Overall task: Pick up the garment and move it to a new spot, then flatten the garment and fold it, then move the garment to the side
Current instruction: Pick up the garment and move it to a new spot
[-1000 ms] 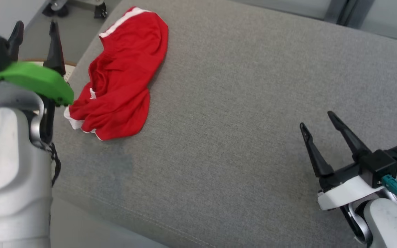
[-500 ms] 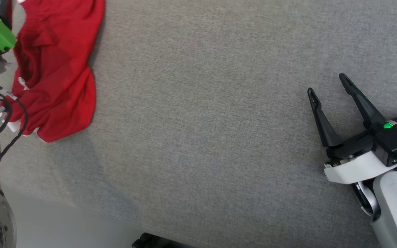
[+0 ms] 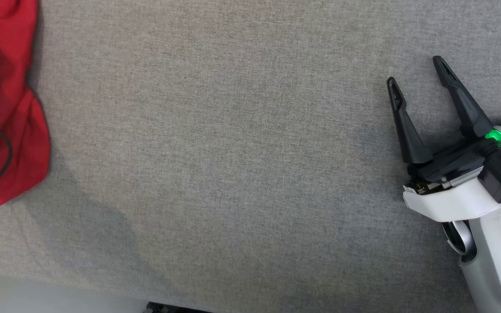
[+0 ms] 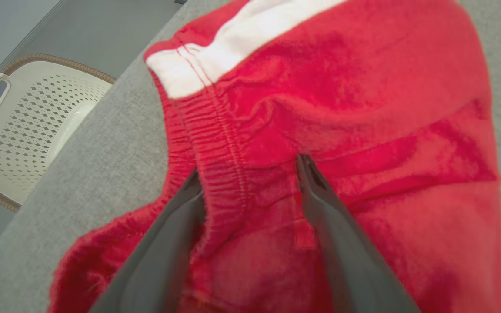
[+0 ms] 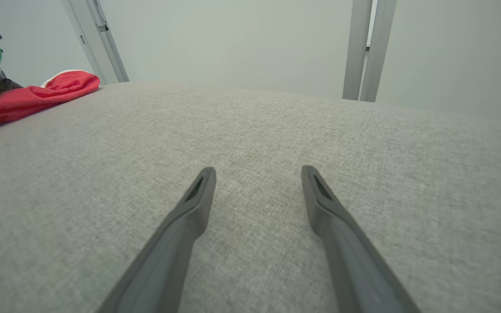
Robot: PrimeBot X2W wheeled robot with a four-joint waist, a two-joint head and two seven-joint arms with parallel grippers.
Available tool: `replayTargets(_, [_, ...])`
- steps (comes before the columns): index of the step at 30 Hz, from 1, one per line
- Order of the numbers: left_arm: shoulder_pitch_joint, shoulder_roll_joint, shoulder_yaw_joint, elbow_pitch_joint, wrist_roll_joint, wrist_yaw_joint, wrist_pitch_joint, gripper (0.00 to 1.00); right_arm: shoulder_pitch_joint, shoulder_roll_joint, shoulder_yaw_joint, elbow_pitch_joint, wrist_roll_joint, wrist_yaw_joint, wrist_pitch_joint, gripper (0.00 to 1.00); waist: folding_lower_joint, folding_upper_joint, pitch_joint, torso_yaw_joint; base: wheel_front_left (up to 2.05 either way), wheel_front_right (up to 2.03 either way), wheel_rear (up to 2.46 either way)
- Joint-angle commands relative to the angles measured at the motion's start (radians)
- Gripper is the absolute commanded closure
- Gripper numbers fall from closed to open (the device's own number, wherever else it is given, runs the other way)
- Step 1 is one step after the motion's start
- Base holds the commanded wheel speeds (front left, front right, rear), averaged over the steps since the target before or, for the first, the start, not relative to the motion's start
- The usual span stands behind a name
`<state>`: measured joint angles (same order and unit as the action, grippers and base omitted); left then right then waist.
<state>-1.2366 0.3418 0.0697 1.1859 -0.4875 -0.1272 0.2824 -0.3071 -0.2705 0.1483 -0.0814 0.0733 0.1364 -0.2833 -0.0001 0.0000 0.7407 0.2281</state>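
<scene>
- Working the first step: grabbing the garment [image 4: 342,108], crumpled near the left edge of the table [image 3: 233,152].
- Straddling the waistband [image 4: 224,143] with the left end effector [image 4: 248,164], spread wide, tips pressed into the cloth (nothing pinched yet).
- Holding the right end effector [image 3: 414,69] agape and empty over bare table, well apart from the garment.
- Next, probably: closing left on the waistband fold, then lifting clear before carrying toward mid-table.
</scene>
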Motion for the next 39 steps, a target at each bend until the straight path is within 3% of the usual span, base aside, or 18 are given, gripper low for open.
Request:
replayTargets(1, [0.005, -0.02, -0.011, 0.01, -0.002, -0.004, -0.017, 1.0, 0.056, -0.037, -0.047, 0.141, -0.017, -0.011, 0.034, 0.0, 0.0001, 0.0, 0.02, -0.024, 0.0, 0.0, 0.0])
replayTargets(7, [0.022, -0.002, -0.086, -0.103, -0.028, -0.005, -0.184, 1.0, 0.049, 0.005, -0.041, 0.147, -0.02, -0.011, 0.034, 0.0, 0.0001, 0.0, -0.043, -0.033, 0.0, 0.0, 0.0])
replayTargets(13, [0.076, 0.072, -0.244, -0.267, -0.074, -0.003, -0.311, 1.0, 0.058, 0.07, -0.007, 0.145, 0.0, -0.007, 0.027, 0.0, 0.0001, 0.0, -0.179, -0.066, 0.0, 0.0, 0.0])
replayTargets(21, [0.129, 0.212, -0.446, -0.522, -0.153, -0.004, -0.36, 1.0, 0.062, 0.126, -0.021, 0.141, 0.022, -0.007, 0.019, 0.0, 0.0001, 0.0, -0.386, -0.169, 0.0, 0.0, 0.0])
replayTargets(26, [0.151, 0.25, -0.527, -0.661, -0.187, -0.004, -0.342, 1.0, 0.083, 0.148, -0.029, 0.148, 0.027, -0.007, 0.019, 0.0, 0.0001, 0.0, -0.487, -0.26, 0.0, 0.0, 0.0])
replayTargets(32, [0.172, 0.241, -0.605, -0.778, -0.215, -0.004, -0.294, 1.0, 0.106, 0.165, -0.033, 0.14, 0.03, -0.007, 0.019, 0.0, 0.0001, 0.0, -0.573, -0.397, 0.0, 0.0, 0.0])
replayTargets(39, [0.2, 0.184, -0.658, -0.868, -0.251, -0.004, -0.279, 1.0, 0.123, 0.157, -0.057, 0.112, 0.026, -0.007, 0.019, 0.0, 0.0001, 0.0, -0.596, -0.54, 0.0, 0.0, 0.0])
